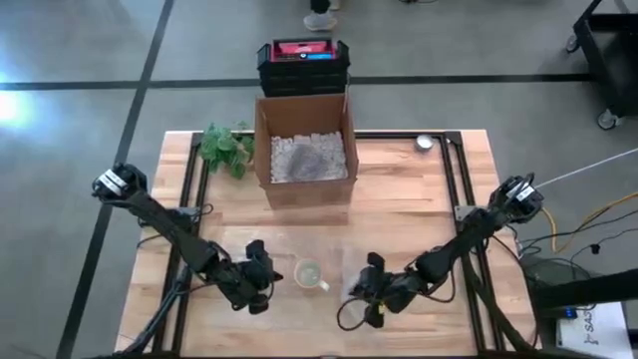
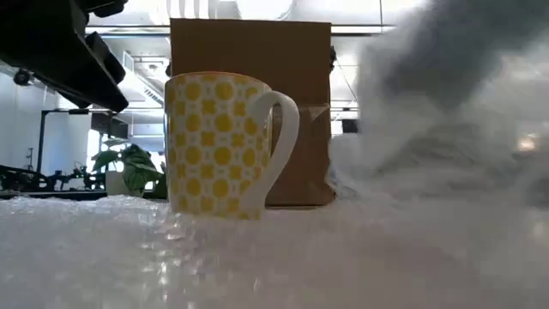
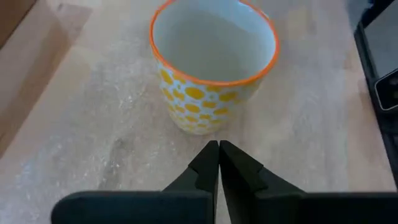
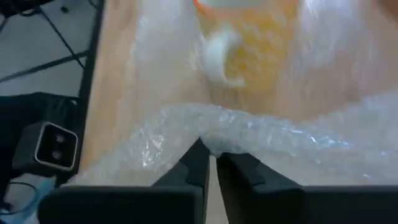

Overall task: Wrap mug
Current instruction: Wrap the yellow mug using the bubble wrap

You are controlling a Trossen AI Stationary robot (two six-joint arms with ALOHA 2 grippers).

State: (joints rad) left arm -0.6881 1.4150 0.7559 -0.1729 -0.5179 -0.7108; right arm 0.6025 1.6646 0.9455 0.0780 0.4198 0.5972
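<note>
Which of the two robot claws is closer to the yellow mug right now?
The left. The left gripper sits just beside the mug, jaws shut and empty. The right gripper is slightly farther off on the handle side, jaws shut on the bubble wrap.

At the far edge of your counter [image 1: 399, 199] sits an open cardboard box [image 1: 305, 150] holding pale filler — a leafy plant [image 1: 225, 148] beside it, stacked black crates [image 1: 304, 66] behind, a small round metal piece [image 1: 426, 143] off toward the corner.
</note>
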